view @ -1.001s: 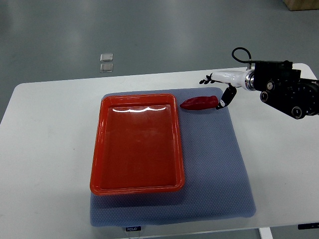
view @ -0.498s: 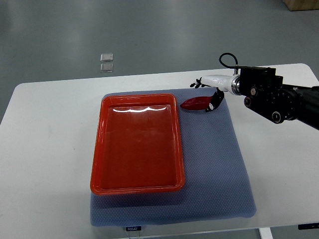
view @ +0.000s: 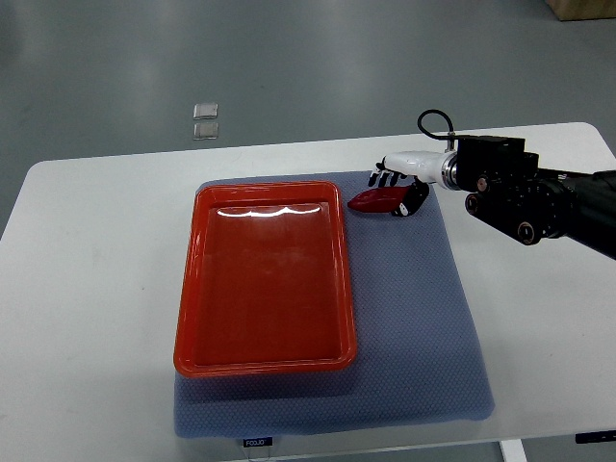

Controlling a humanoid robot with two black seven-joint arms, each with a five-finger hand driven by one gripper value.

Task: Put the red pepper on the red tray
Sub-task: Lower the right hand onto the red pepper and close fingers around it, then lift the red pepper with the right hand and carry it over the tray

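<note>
Writing is showing only on a small black tag (view: pixel 256 442) at the mat's near edge, too small to read. A white desk (view: pixel 87 289) is standing on a grey floor (view: pixel 289 67), and two small clear squares (view: pixel 205 120) are lying on the floor at 11 o'clock from the tray. A blue-grey mat (view: pixel 414 318) is covering the middle of the desk. The red tray (view: pixel 265 361) is sitting on the mat's left part, holding nothing, with glare showing along its far wall. The pepper (view: pixel 377 200) is lying on the mat just beside the tray's far right corner, at 1 o'clock from the tray's middle, outside the tray. The right hand (view: pixel 401 185) is reaching in from 3 o'clock and sitting over the pepper's right end, its fingers (view: pixel 383 176) curling around it with the thumb on the near side; whether they are clamping it firmly cannot be told.
</note>
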